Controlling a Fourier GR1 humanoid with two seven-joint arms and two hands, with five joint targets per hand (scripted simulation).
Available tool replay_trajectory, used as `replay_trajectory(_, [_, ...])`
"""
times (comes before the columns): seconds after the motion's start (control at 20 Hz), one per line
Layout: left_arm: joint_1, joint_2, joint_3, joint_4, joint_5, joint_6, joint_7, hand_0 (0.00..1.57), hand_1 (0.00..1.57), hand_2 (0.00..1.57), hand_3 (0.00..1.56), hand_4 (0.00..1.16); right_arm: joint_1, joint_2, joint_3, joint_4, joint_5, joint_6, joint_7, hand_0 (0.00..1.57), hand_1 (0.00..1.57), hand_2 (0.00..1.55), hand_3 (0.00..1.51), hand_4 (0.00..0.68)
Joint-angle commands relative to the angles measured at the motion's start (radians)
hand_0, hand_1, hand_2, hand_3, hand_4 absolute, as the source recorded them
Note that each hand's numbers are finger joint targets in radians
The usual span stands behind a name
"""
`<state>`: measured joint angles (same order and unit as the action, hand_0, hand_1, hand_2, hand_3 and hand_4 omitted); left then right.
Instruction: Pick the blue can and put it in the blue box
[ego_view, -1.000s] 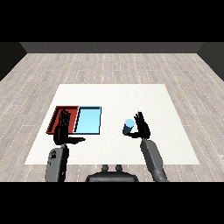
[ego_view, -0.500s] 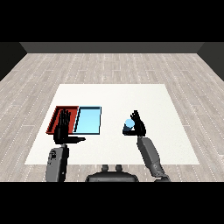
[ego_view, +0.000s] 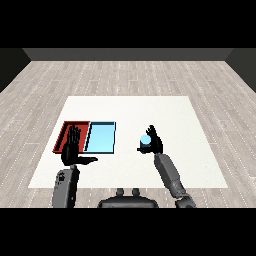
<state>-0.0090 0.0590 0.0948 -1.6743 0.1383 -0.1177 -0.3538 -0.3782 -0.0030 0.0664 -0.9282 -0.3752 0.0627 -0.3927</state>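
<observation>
The blue can (ego_view: 145, 141) stands upright on the white table (ego_view: 170, 115), right of the light blue tray (ego_view: 101, 137). My right hand (ego_view: 154, 143) is up against the can's right side, with its thumb in front of it and its fingers still open. My left hand (ego_view: 72, 150) hovers with straight fingers and the thumb spread, over the near edge of the red tray (ego_view: 66, 134). The light blue tray holds nothing.
The red tray and the light blue tray lie side by side at the table's left. Bare white table stretches behind and to the right of the can. Wooden floor surrounds the table.
My right hand has moved left to the can, and its fingers have not yet closed around it. The left hand has stayed put.
</observation>
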Motion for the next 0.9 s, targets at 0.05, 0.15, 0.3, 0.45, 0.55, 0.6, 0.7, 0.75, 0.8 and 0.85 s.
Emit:
replay_trajectory(0.05, [-0.069, 0.043, 0.057, 0.026, 0.05, -0.021, 0.03, 0.0, 0.0, 0.0, 0.0, 0.0, 0.013, -0.004, 0.001, -0.022, 0.019, 0.022, 0.047, 0.0, 0.0, 0.0, 0.0, 0.0])
replay_trajectory(0.15, [-0.002, 0.006, 0.006, 0.02, 0.0, -0.007, -0.007, 0.0, 0.0, 0.0, 0.0, 0.0, 0.014, 0.003, 0.045, 0.037, 0.006, -0.016, -0.026, 0.0, 0.0, 0.0, 0.0, 0.0])
replay_trajectory(0.3, [-0.001, 0.031, 0.038, 0.049, 0.029, -0.04, -0.039, 0.0, 0.0, 0.0, 0.0, 0.0, -0.036, 0.003, 0.017, 0.122, 0.043, -0.207, -0.083, 1.09, 1.09, 1.3, 1.25, 0.414])
replay_trajectory(0.45, [-0.058, 0.032, 0.043, 0.059, 0.031, -0.014, 0.017, 0.0, 0.0, 0.0, 0.0, 0.0, -0.084, 0.003, 0.045, 0.111, 0.044, -0.332, -0.048, 1.53, 1.53, 1.49, 1.45, 0.658])
replay_trajectory(0.55, [0.004, 0.048, 0.056, -0.005, 0.058, -0.041, 0.018, 0.0, 0.0, 0.0, 0.0, 0.0, -0.047, -0.01, 0.023, 0.094, 0.099, -0.315, -0.026, 1.49, 1.49, 1.48, 1.44, 0.634])
replay_trajectory(0.6, [0.022, 0.009, 0.011, -0.001, 0.016, -0.018, -0.006, 0.0, 0.0, 0.0, 0.0, 0.0, -0.031, -0.001, 0.046, 0.049, 0.122, -0.341, 0.004, 1.49, 1.49, 1.48, 1.43, 0.617])
replay_trajectory(0.7, [-0.065, -0.002, 0.009, 0.073, -0.018, 0.023, -0.012, 0.0, 0.0, 0.0, 0.0, 0.0, -0.036, -0.027, 0.032, 0.071, 0.127, -0.332, 0.023, 1.5, 1.5, 1.48, 1.44, 0.62])
replay_trajectory(0.75, [-0.028, 0.0, -0.002, -0.044, -0.009, 0.034, 0.051, 0.0, 0.0, 0.0, 0.0, 0.0, -0.08, 0.002, 0.028, 0.128, 0.143, -0.345, 0.002, 1.51, 1.51, 1.48, 1.43, 0.62])
replay_trajectory(0.8, [-0.001, 0.025, 0.031, 0.078, 0.01, -0.039, -0.065, 0.0, 0.0, 0.0, 0.0, 0.0, -0.115, -0.012, -0.006, 0.158, 0.135, -0.331, 0.006, 1.5, 1.5, 1.48, 1.44, 0.617])
replay_trajectory(0.85, [-0.004, 0.026, 0.03, 0.033, 0.006, -0.017, -0.016, 0.0, 0.0, 0.0, 0.0, 0.0, -0.08, 0.003, 0.086, 0.117, 0.088, -0.384, -0.021, 1.5, 1.5, 1.48, 1.44, 0.616])
